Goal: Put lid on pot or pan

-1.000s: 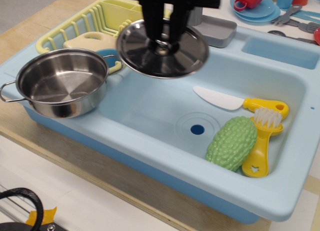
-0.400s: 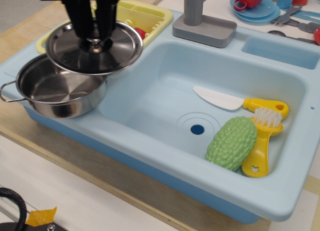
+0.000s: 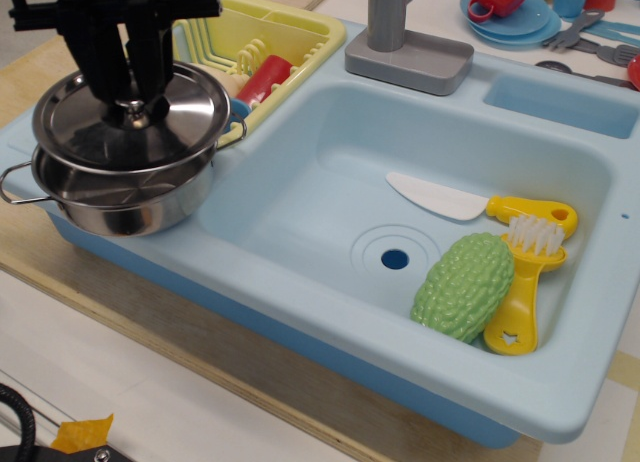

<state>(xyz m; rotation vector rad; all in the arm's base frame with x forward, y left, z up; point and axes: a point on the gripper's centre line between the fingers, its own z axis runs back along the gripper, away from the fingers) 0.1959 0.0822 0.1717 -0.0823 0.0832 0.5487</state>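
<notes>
Stainless-steel lid (image 3: 135,117) now directly over the pot (image 3: 115,187), having travelled from above the sink basin a second ago, leftward and down. Clamped by the knob between the fingers of the black gripper (image 3: 133,94), jaws together on that small knob. Nearly seated: lid tilted a little, far edge higher, near edge still clear above the rolled rim. Means only a short descent and a release remain, by the look of it. Round, so no long axis; knob pointing up, dome upward, disc roughly concentric with the pot. Pot resting on the left ledge of the light-blue toy sink (image 3: 330,312), beside the yellow dish rack (image 3: 290,32), its wire loop handles out to the sides.
</notes>
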